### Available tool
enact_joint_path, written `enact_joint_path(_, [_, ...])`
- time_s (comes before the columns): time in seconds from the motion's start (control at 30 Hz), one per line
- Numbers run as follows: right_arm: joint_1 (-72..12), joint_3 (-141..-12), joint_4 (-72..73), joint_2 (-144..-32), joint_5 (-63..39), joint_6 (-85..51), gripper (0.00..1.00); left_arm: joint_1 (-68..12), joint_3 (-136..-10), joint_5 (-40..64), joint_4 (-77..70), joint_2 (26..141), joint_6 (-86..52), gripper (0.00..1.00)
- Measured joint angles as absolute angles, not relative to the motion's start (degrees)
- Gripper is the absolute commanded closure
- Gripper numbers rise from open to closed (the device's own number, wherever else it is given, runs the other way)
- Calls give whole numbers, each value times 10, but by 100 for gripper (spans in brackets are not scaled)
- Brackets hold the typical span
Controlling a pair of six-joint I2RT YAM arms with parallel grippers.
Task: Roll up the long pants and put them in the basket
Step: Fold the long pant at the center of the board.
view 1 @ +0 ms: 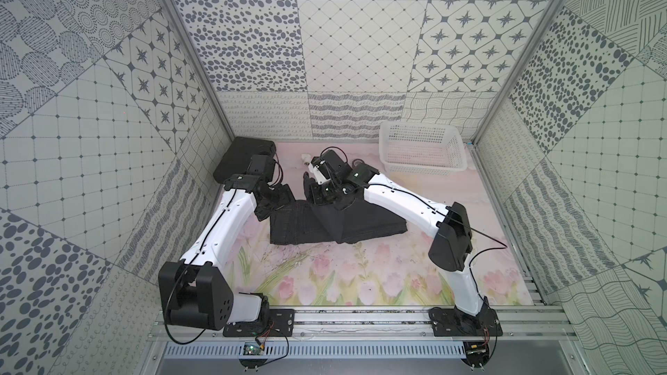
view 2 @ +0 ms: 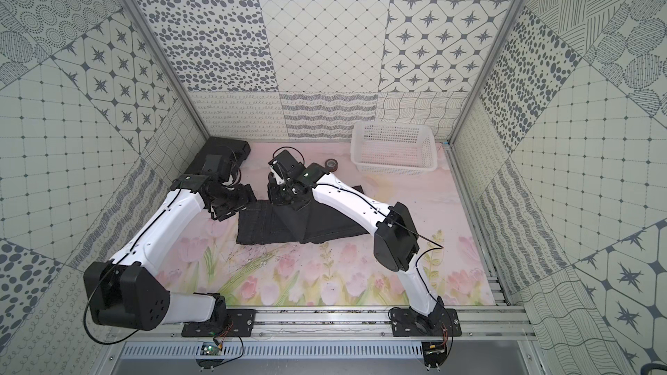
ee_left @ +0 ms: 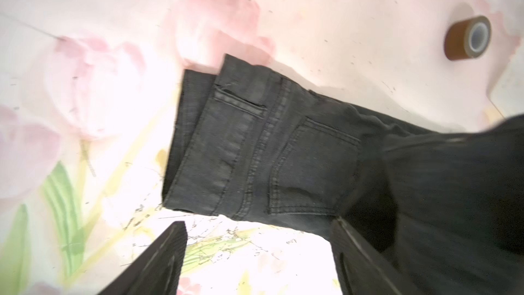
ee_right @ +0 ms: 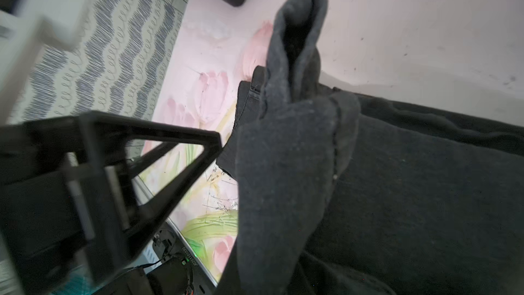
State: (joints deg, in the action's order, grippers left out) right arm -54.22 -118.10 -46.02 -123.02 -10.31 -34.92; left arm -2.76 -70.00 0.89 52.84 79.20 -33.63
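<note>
The long pants (view 1: 361, 227) (view 2: 325, 225) lie folded, dark charcoal, mid-table on the floral mat in both top views. My right gripper (view 1: 321, 198) (view 2: 285, 199) is shut on a fold of them and holds it up in a tent above the rest. In the right wrist view the raised cloth (ee_right: 283, 151) hides one of that gripper's fingers. My left gripper (view 1: 278, 203) (view 2: 234, 207) hovers at the pants' left end, open. The left wrist view shows the waistband and back pockets (ee_left: 269, 151) ahead of the left gripper (ee_left: 261, 256), with only mat between its fingers (ee_left: 158, 259).
A white basket (view 1: 422, 149) (view 2: 393, 149) stands at the back right. A rigid black case (view 1: 242, 153) (view 2: 223, 149) sits in the back left corner, behind my left arm. A brown tape roll (view 2: 331, 164) (ee_left: 467, 38) lies behind the pants. Patterned walls enclose three sides.
</note>
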Motion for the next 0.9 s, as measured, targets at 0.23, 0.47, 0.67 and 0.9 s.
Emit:
enact_joint_path(0.23, [-559, -1200, -446, -1291, -59, -382, 100, -8, -686, -18, 543, 768, -348, 17])
enact_joint_path(0.47, [-555, -1270, -441, -1314, -13, -408, 100, 0, -684, -36, 551, 749, -354, 17])
enact_joint_path(0.67, [-560, -1353, -434, -1366, -30, -420, 88, 10, -684, -46, 557, 736, -357, 17])
enact_joint_path(0.9, [-591, -1370, -435, -1454, -80, -429, 60, 17, -684, -53, 564, 726, -359, 17])
